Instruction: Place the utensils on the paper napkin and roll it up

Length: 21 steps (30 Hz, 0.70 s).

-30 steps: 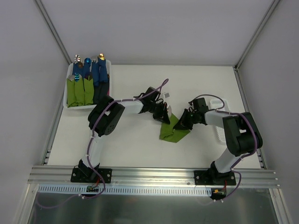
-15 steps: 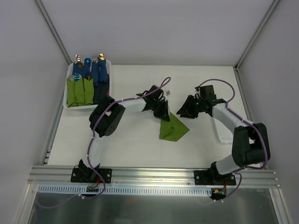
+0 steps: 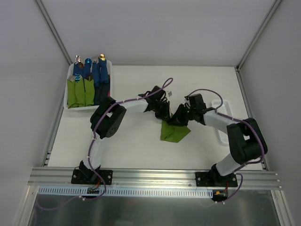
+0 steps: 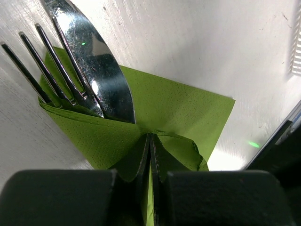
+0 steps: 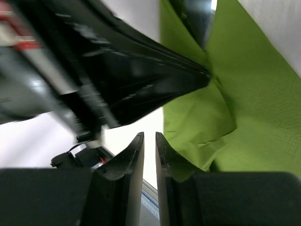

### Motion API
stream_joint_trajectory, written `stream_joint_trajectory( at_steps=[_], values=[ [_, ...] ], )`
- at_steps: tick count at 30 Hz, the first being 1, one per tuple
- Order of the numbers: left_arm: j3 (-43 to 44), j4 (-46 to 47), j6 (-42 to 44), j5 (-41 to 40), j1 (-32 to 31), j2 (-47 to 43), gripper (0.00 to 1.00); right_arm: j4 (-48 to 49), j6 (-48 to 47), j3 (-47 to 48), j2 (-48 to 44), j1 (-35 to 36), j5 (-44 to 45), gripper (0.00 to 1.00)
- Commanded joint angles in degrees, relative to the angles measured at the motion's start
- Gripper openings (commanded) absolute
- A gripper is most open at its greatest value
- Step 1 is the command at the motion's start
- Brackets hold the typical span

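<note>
So the left gripper (image 4: 150, 141) is clamped tight on the napkin (image 4: 178, 108). In the left wrist view both fingers are pressed together with a ridge of green paper pinched between them. The napkin is folded into a sort of pocket, and the utensils (image 4: 101, 75) stick out of its open end. You can see the tines of a fork (image 4: 51, 66) and a broader shiny blade lying right against it. The handles are hidden under the paper.

From the top camera the napkin (image 3: 173, 133) sits on the table (image 3: 136, 141) about mid-way across, with the left gripper (image 3: 163, 112) at the edge of its folded-over part. The right gripper (image 3: 180, 117) is just beside the left one, above the napkin's folded part.

In the right wrist view the right gripper (image 5: 149, 139) has its fingers nearly together with a thin slit between them. I only see pale background through the slit, so it's not holding anything. A crumpled bit of napkin (image 5: 254, 103) is right next to one finger, and the left gripper's black body (image 5: 141, 80) fills the space above.

Off to the far left there's a white tray (image 3: 66, 101) with green and blue rolled bundles (image 3: 80, 92) in it. A white basket (image 3: 225, 134) sits on the right by the right arm.
</note>
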Motion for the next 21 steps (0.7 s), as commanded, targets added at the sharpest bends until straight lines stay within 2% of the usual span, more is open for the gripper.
stream_joint_trajectory(
  at_steps=[1,14,18,21],
  values=[
    [-0.24,-4.84,2.25,-4.22,-0.2,1.24,0.0,4.7,2.31,-1.56,1.43,0.41,-0.48,0.18],
    [1.69,-4.76,1.63,2.89,0.06,1.16,0.0,4.7,-1.12,-3.41,11.01,0.32,0.75,0.17],
    [2.48,-4.49,2.07,7.27,0.85,-2.87,0.0,4.61,-1.47,-3.76,12.06,0.41,0.92,0.16],
    [1.52,-4.32,3.04,11.49,2.08,-8.93,0.06,4.52,-1.91,-4.2,12.5,0.32,1.1,0.15]
  ],
)
